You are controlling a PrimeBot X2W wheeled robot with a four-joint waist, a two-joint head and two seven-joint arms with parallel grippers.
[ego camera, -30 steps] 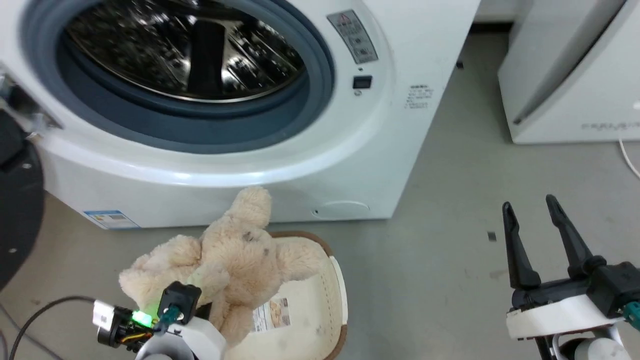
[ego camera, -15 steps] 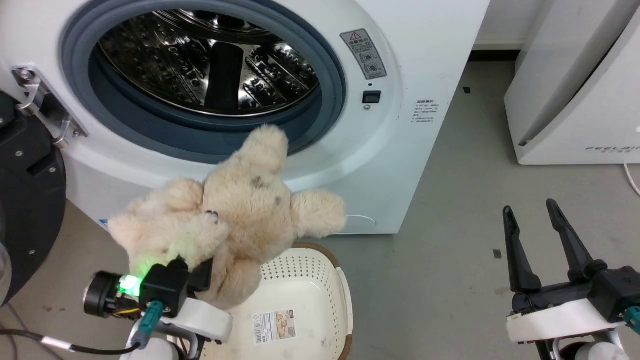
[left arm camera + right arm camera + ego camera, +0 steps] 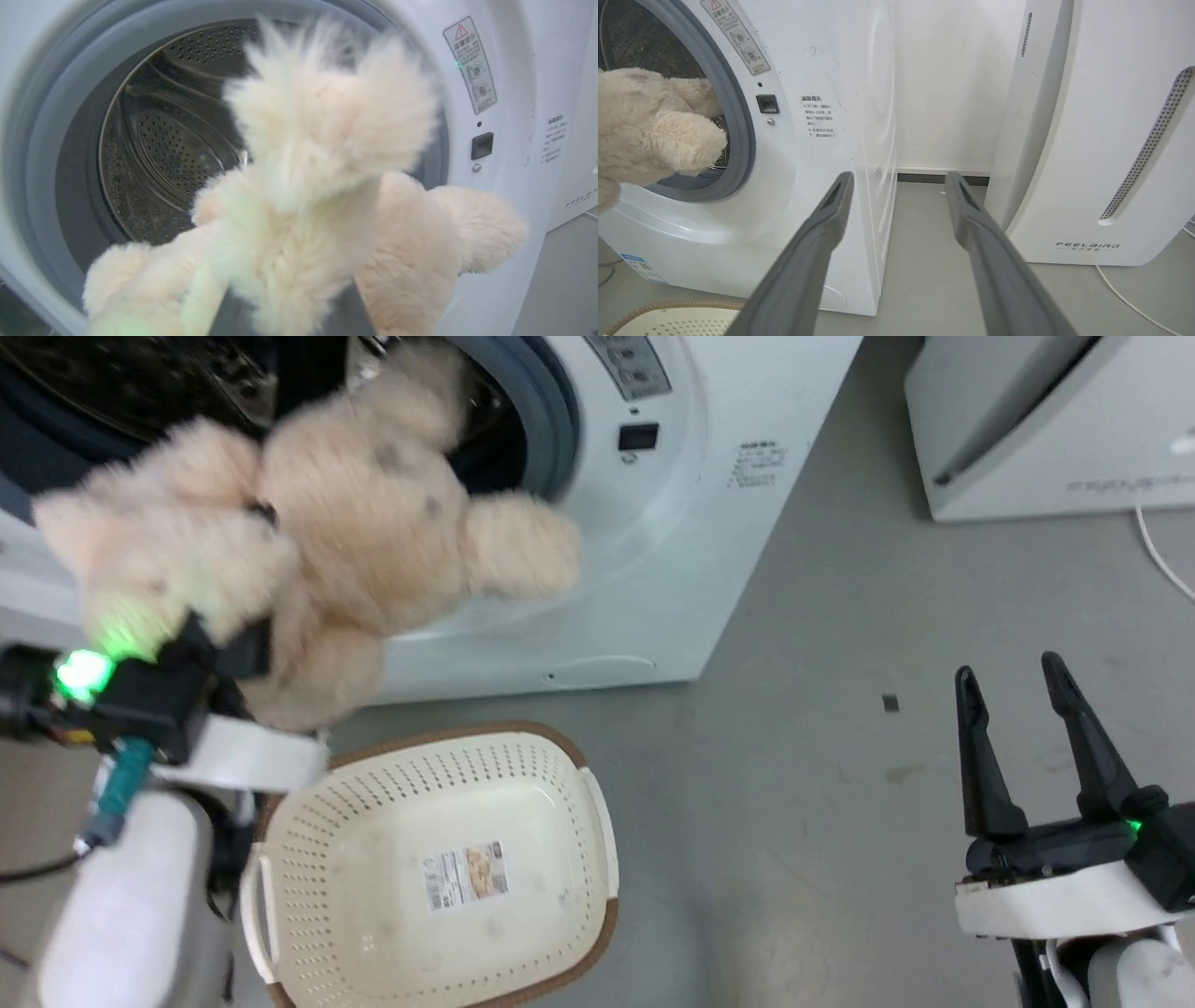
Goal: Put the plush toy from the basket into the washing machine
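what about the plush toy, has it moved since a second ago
Yes. The plush toy has risen out of the basket and up to the washing machine porthole.

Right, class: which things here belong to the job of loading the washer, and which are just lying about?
Job: plush toy, held by left gripper; washing machine, porthole open; empty basket.
Lying about: white appliance; white cable on the floor; right gripper, open and idle.

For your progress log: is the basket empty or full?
Empty: the basket holds nothing but its paper label; the plush toy is up at the washing machine.
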